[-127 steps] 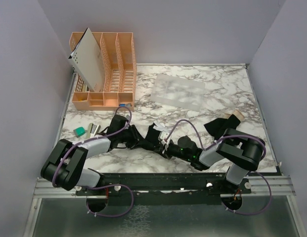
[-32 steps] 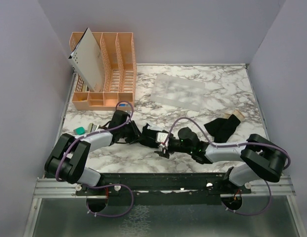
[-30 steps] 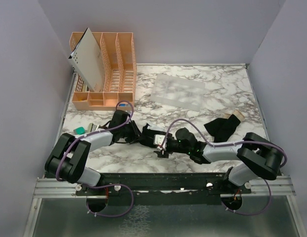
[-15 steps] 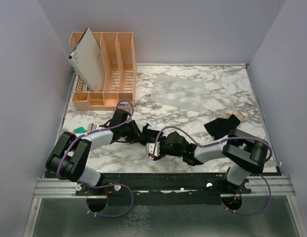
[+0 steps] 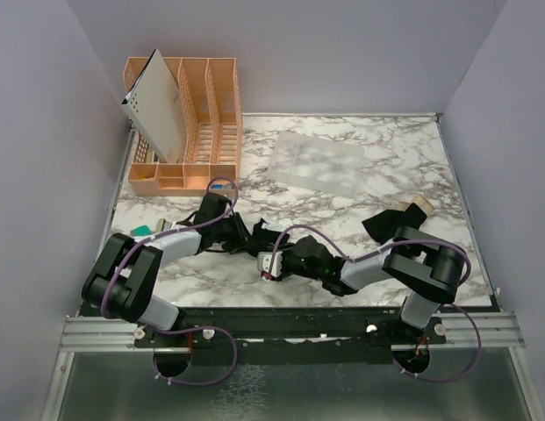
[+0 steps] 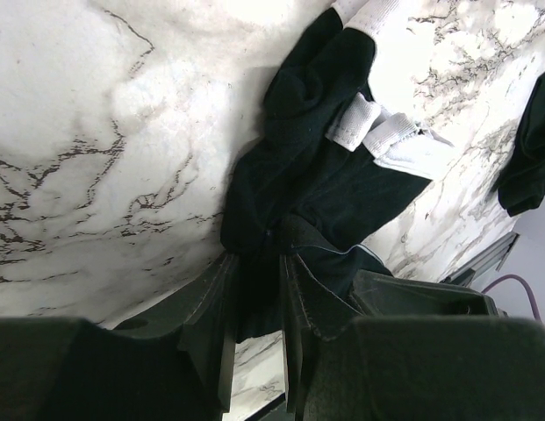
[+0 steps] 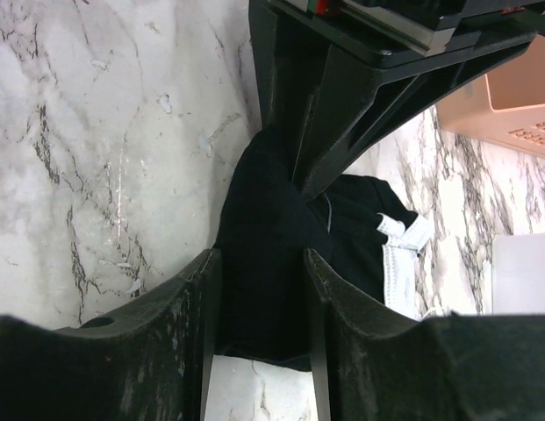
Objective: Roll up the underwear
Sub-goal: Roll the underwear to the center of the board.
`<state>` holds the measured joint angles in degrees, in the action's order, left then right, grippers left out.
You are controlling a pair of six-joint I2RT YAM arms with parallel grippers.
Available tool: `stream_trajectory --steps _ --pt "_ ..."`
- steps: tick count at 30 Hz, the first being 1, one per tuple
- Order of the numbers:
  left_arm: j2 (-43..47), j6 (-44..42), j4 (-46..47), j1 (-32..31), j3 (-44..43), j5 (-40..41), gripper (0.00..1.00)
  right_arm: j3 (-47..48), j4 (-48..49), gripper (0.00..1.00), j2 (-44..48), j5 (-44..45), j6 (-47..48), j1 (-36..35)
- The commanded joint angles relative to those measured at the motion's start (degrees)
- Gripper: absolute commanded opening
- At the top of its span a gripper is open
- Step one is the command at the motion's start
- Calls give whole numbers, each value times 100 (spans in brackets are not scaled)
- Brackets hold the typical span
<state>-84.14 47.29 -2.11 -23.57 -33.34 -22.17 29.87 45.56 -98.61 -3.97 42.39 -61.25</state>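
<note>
**Two grippers meet on one bunched garment**

The underwear (image 6: 316, 175), soft matte black knit with a white band (image 6: 364, 123), lies bunched on the glossy marble table (image 5: 412, 158), left of centre. Its length runs away from the left gripper (image 6: 256, 259), which pinches a fold with narrow jaws. The right gripper (image 7: 261, 256) straddles the same fold from the opposite side, jaws half-wide. Whether they press the cloth cannot be told. Both sit equally near. A second black piece (image 5: 390, 228) lies well apart, to the right.

No writing can be read anywhere; the white tag (image 6: 354, 123) on the underwear (image 6: 316, 189) is the likeliest place (its print is too blurred).
</note>
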Motion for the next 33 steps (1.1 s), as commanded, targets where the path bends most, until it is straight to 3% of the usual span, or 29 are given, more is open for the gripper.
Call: stream_trajectory --steps 1,7,14,18,22,27,33 --pt "-194 -255 -492 37 -17 270 29 -181 -485 47 -289 140 -226 -18" --pt "-276 -349 -572 46 -156 250 29 -299 -428 52 -325 362 -182 -18" --pt "-291 -415 -590 61 -170 197 29 -137 -413 46 -542 998 -40 -18" --pt "-266 -439 -599 88 -182 188 31 -94 -414 21 -647 1034 -118 -18" --pt "-155 -395 -705 136 -224 315 42 -2 -697 7 -564 734 -327 -16" --pt "119 -313 -727 225 -197 397 58 264 -1290 2 -327 -196 -1029 -16" --pt "500 -157 -637 256 76 429 71 320 -1123 1 -341 -868 -2094 -1"
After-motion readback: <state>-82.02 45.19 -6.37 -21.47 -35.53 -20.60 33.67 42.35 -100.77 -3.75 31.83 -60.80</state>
